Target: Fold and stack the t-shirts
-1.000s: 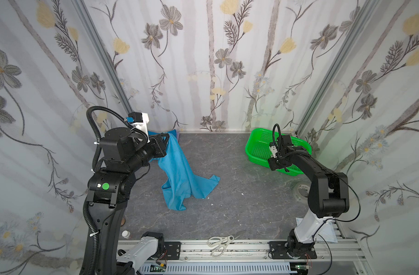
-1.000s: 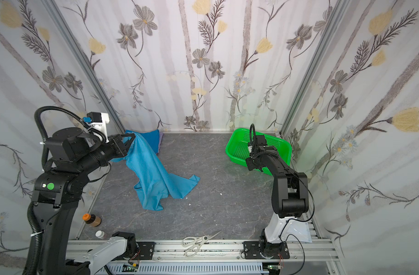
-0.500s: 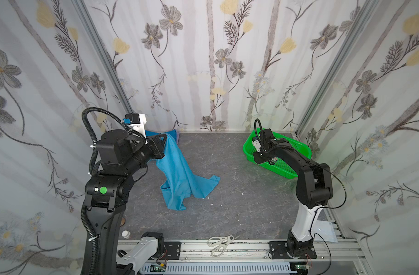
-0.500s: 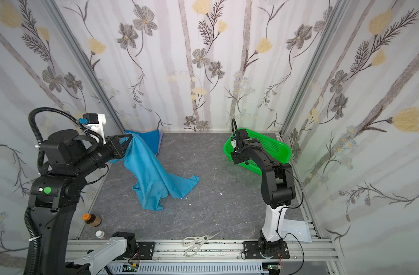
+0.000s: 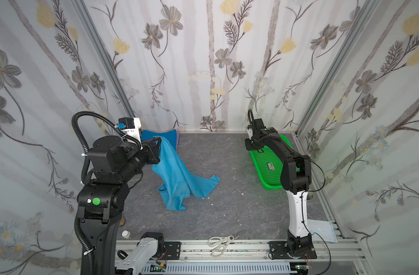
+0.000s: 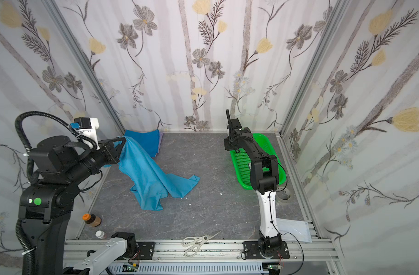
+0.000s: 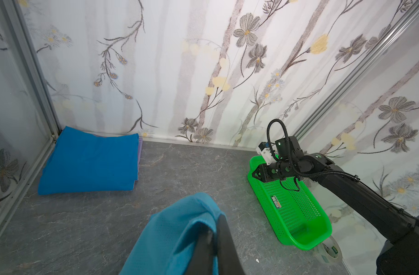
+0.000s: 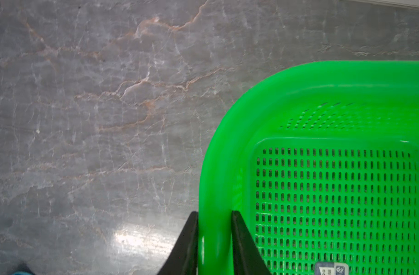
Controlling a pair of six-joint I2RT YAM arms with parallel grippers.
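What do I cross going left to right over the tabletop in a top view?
left gripper → sky-blue t-shirt → green basket. Skipped: folded stack overlaps the shirt, right gripper overlaps the basket's rim.

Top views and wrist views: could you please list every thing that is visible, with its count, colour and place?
light blue t-shirt: 1, sky blue, hanging from the left gripper down onto the table
folded t-shirts: at least 2, royal blue on top, a lilac edge beneath, back left corner
green basket: 1, bright green, empty, right side
scissors: 1, white handles, front rail
small bottles: 2, one brown with orange cap, one white-capped, front left
tape roll: 1, pale, by the basket's near end
plastic bag: 1, clear, front right
table: 1, grey marbled
left gripper: black, shut on the light blue t-shirt
right gripper: black, closed on the green basket's rim
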